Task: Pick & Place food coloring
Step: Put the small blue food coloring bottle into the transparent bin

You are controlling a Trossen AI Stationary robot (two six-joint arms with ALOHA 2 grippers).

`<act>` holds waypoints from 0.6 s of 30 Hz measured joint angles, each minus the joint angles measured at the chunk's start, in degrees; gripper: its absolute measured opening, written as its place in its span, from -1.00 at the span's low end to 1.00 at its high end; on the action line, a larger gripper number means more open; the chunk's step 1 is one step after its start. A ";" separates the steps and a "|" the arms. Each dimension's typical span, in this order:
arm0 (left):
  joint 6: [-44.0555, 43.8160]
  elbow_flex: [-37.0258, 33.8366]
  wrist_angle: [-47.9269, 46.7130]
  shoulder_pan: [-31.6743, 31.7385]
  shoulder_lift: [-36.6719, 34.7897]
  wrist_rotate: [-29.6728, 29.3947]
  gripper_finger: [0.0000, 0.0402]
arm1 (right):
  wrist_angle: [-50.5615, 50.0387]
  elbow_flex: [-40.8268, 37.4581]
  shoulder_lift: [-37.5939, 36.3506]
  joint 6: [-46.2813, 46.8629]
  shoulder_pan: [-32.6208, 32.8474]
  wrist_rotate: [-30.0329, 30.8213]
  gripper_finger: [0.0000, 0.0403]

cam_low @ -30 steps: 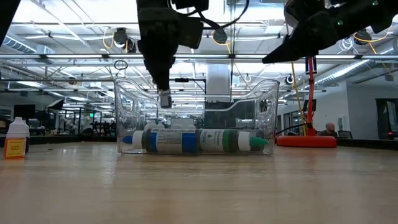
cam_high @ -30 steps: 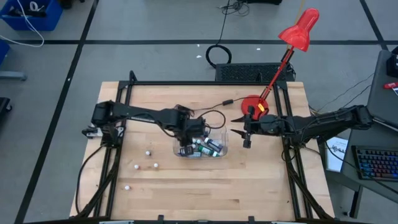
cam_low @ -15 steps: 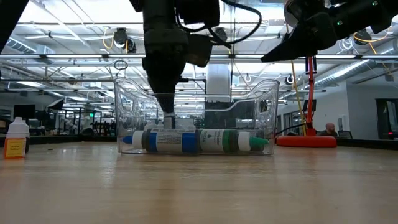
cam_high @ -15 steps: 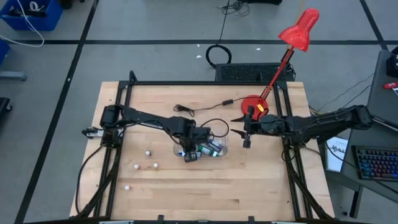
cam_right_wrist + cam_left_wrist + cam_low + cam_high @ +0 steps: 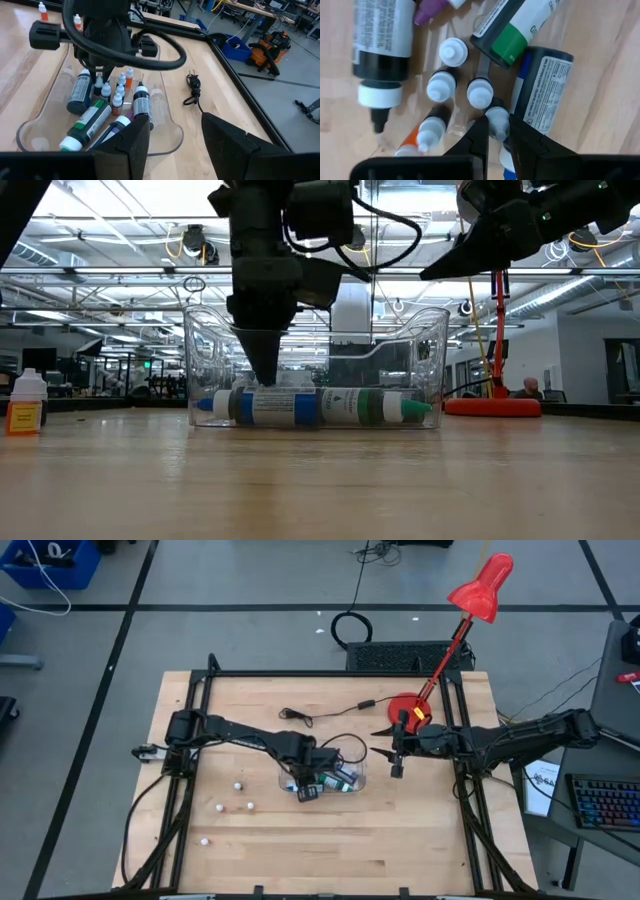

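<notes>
A clear plastic tub (image 5: 354,780) sits mid-table. In it lie large tubes, among them a green one (image 5: 512,37) and a blue one (image 5: 545,85), and small white-capped food coloring bottles (image 5: 441,86) stand beside them. My left gripper (image 5: 497,132) points down into the tub (image 5: 420,360), shut on one small bottle. More small bottles (image 5: 238,784) stand on the table left of the tub. My right gripper (image 5: 385,752) hangs open above the table, right of the tub, holding nothing. My left gripper pinches a small food coloring bottle by its white cap (image 5: 496,118) between its two fingers. The fingers come from above, pointing down, and the bottle stands upright between them with its cap up. The tubes lying in the tub hide its lower end.
A red desk lamp (image 5: 405,708) stands at the back right, and a black cord (image 5: 300,718) lies behind the tub. Several loose small bottles (image 5: 221,807) dot the left part of the table. A white-capped bottle (image 5: 28,402) stands far left in the low view.
My left gripper has gone down into the tub, still shut on the small bottle, which now stands low among the other small bottles. My right gripper has kept still.
</notes>
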 joint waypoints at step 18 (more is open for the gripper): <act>-0.85 -2.72 3.14 -0.48 -0.90 1.47 -0.13 | 0.57 0.00 0.00 -0.18 0.00 0.00 -0.15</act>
